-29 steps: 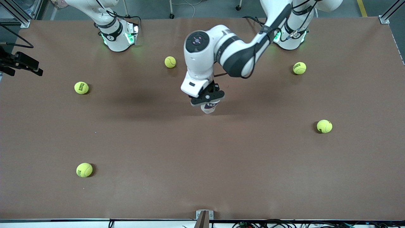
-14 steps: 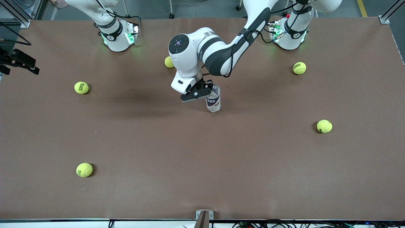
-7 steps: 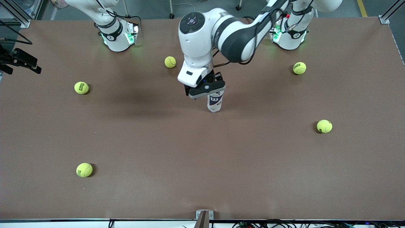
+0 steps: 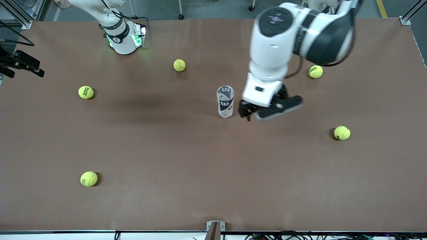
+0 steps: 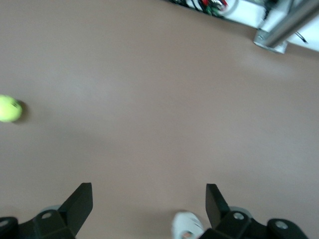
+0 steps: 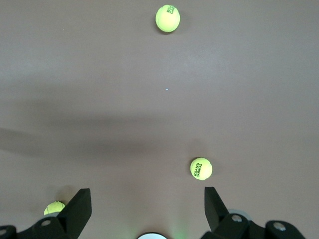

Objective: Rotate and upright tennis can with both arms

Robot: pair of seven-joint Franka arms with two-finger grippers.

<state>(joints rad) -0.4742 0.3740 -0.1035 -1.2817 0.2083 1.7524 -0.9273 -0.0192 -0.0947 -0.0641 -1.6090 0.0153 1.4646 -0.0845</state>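
The tennis can [image 4: 225, 101], a clear tube with a white and dark blue "W" label, stands upright on the brown table [image 4: 213, 173] near its middle. Nothing touches it. My left gripper [image 4: 248, 113] hangs open and empty beside the can, toward the left arm's end. In the left wrist view the left gripper [image 5: 148, 199] has its fingers wide apart, with the can's top [image 5: 187, 226] near one finger. My right gripper [image 6: 144, 204] is open and empty, high over the table by the right arm's base [image 4: 124, 38]. The right arm waits.
Several yellow-green tennis balls lie scattered on the table, among them one [image 4: 179, 65] near the bases, one [image 4: 315, 71] under the left arm and one [image 4: 342, 133] toward the left arm's end. My right gripper [image 4: 20, 63] sticks in at the right arm's end.
My left gripper has let go of the can, risen and swung away toward the left arm's end. The can stays upright where it was set. The right arm has not moved.
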